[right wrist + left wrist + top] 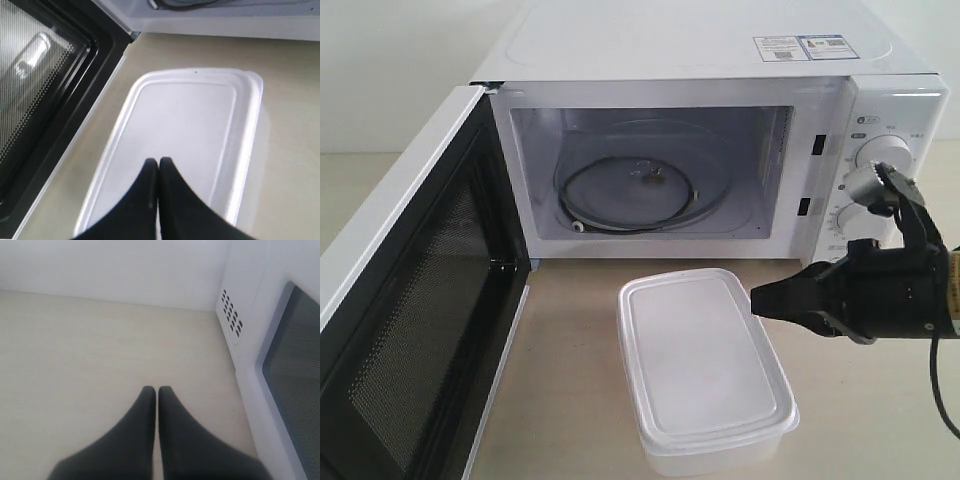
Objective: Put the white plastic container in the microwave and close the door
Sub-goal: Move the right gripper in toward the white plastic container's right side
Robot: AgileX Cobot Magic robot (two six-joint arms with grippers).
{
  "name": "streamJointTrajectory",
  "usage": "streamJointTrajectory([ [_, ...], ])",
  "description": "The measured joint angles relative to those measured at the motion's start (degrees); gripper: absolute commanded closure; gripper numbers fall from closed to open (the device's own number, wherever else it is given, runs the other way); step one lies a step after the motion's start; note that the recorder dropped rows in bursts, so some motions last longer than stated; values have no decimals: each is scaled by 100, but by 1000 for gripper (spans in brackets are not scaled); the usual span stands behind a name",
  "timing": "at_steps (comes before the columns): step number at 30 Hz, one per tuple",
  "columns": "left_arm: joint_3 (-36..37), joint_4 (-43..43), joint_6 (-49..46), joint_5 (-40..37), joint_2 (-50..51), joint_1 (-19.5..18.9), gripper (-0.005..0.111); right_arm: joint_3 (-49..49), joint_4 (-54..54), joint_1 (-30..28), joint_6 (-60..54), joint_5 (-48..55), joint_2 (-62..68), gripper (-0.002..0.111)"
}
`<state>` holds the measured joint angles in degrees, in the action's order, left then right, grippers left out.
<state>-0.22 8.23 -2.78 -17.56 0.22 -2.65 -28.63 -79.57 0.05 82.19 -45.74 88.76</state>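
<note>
White plastic container [705, 365] sits lidded on table [570, 400] just before the open microwave [700, 50]; door [410, 330] swung wide at left; right gripper [757, 297] pinched together, empty, over the lid; left gripper [158, 390] pinched together, empty, above table beside door.

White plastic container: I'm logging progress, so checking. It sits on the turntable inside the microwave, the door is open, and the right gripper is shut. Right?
Not quite. The white plastic container stands on the table in front of the microwave, not on its turntable, as the exterior view shows. The door is open and the right gripper is shut, as stated.
</note>
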Motion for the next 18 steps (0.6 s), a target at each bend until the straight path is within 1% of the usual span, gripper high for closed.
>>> streamJointTrajectory([
  [3,0,0,0,0,0,0,102,-39,-268,-173,173,0,0,109],
  [6,0,0,0,0,0,0,102,-53,-397,-648,249,-87,0,109],
  [9,0,0,0,0,0,0,102,-53,-464,-1262,262,-640,143,109],
  [12,0,0,0,0,0,0,102,-65,-456,-1763,189,-1477,588,109],
  [15,0,0,0,0,0,0,102,-69,-509,-1935,75,-2025,1299,109],
  [18,0,0,0,0,0,0,102,-78,-888,-1946,-128,-2297,2199,109],
])
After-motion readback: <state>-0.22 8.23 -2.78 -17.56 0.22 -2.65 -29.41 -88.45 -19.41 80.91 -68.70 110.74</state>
